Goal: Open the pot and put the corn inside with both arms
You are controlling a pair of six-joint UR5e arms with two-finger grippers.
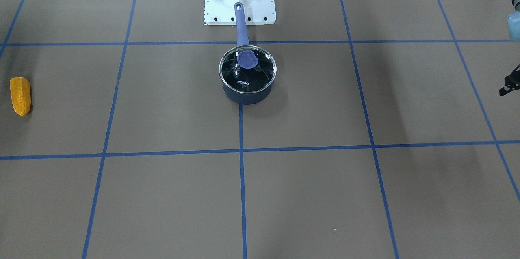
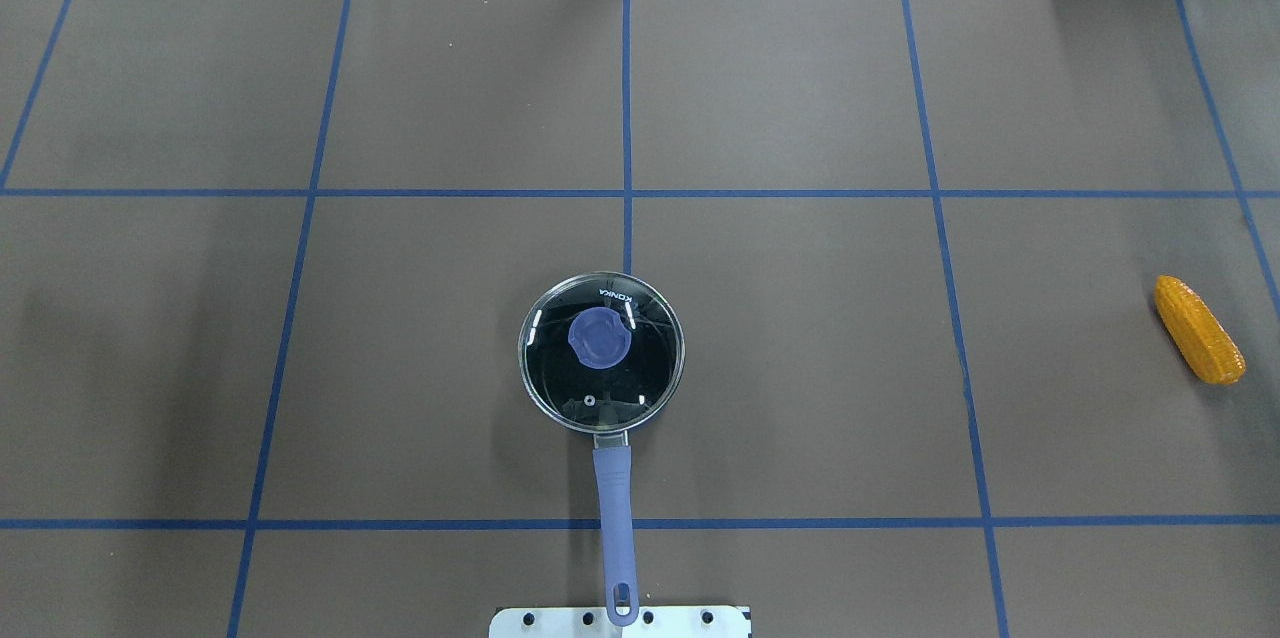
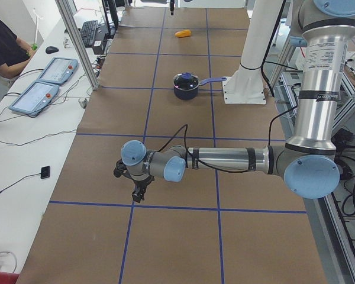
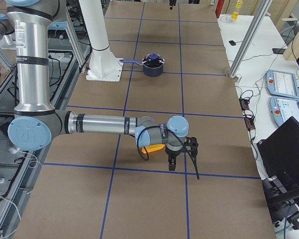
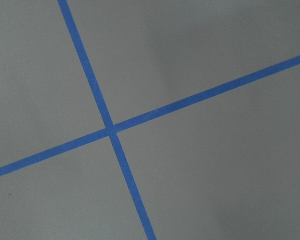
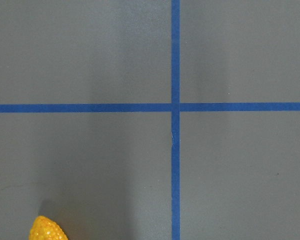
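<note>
The navy pot [image 1: 245, 96] stands at the table's middle, its long handle [image 2: 613, 488] pointing toward the robot base. The glass KONKA lid [image 2: 600, 398] with a blue-purple knob [image 2: 600, 338] sits shut on it. The corn [image 2: 1198, 329] lies flat far off on the robot's right, at the left in the front view [image 1: 20, 96]. My right gripper [image 4: 182, 160] hangs well above the table just beyond the corn; the corn's tip shows in the right wrist view [image 6: 47, 230]. My left gripper [image 3: 137, 192] hangs well above the table far out on the left side. Both grippers are open.
The white robot base plate [image 1: 239, 3] lies just behind the pot's handle. Blue tape lines [image 5: 110, 130] grid the brown table. A side bench with teach pendants [image 3: 41, 89] and a seated operator runs along the far edge.
</note>
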